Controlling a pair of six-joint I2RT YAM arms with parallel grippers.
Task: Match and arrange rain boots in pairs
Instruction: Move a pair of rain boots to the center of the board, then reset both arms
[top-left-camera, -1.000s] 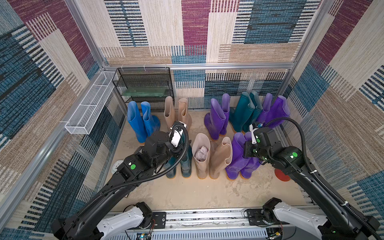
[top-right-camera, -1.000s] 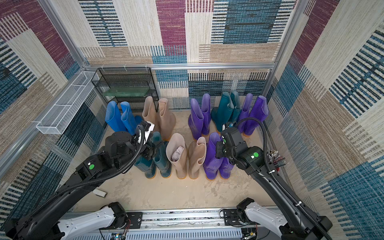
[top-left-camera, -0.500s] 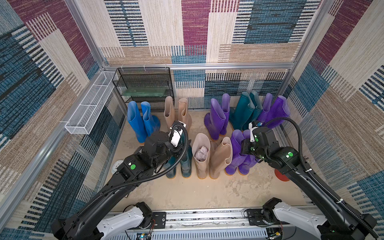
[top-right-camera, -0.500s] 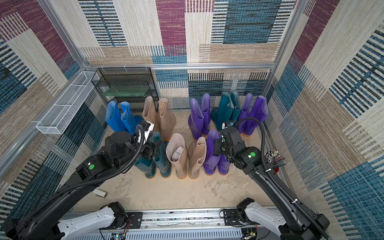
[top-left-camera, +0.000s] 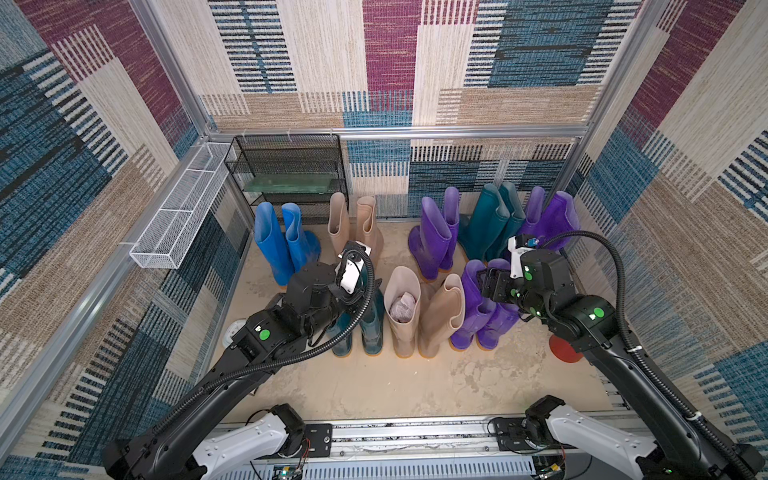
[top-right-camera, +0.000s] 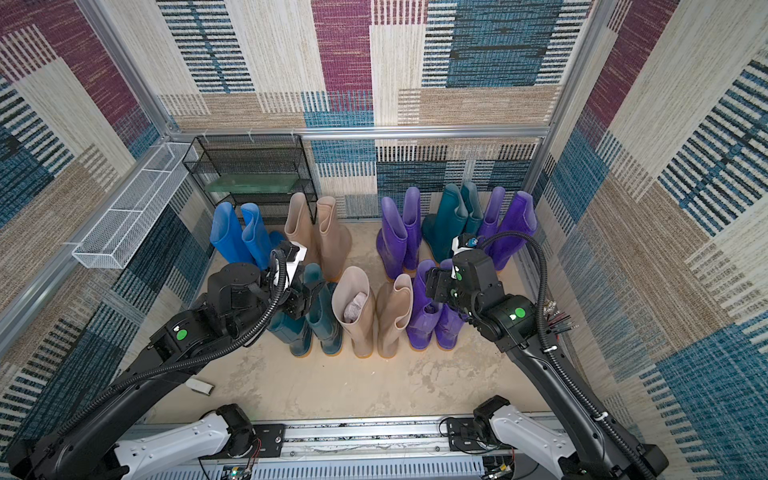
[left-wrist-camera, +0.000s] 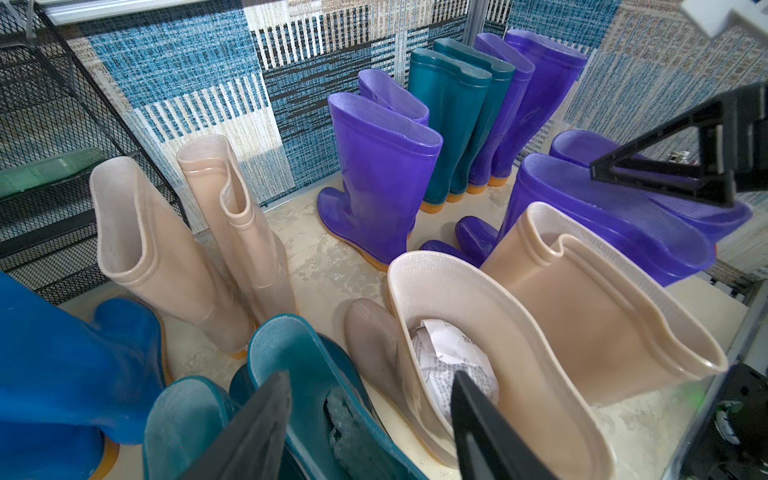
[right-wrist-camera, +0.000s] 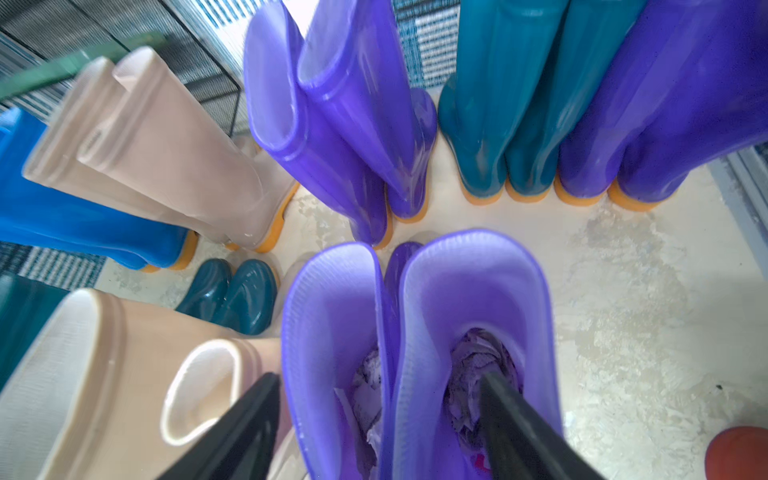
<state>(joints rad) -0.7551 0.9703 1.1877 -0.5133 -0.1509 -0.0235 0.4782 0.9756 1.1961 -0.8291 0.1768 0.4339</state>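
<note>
The rain boots stand in two rows. At the back are a blue pair (top-left-camera: 278, 241), a beige pair (top-left-camera: 353, 224), a purple pair (top-left-camera: 436, 232), a teal pair (top-left-camera: 490, 224) and another purple pair (top-left-camera: 548, 216). In front are a teal pair (top-left-camera: 361, 328), a beige pair (top-left-camera: 419, 316) and a purple pair (top-left-camera: 478, 320). My right gripper (right-wrist-camera: 379, 376) is open over the front purple pair (right-wrist-camera: 415, 316), one finger outside the left boot, the other inside the right boot. My left gripper (left-wrist-camera: 370, 376) hangs open over a front teal boot (left-wrist-camera: 299, 357) and the paper-stuffed beige boot (left-wrist-camera: 478, 316).
A black wire-mesh rack (top-left-camera: 291, 174) stands in the back left corner, and a white wire basket (top-left-camera: 178, 212) hangs on the left wall. A red round object (top-left-camera: 563, 349) lies on the floor under my right arm. Patterned walls close in three sides.
My right gripper, shut on the front purple boot before, shifted it slightly back along with its mate and has now opened wide. The left arm has not moved.
</note>
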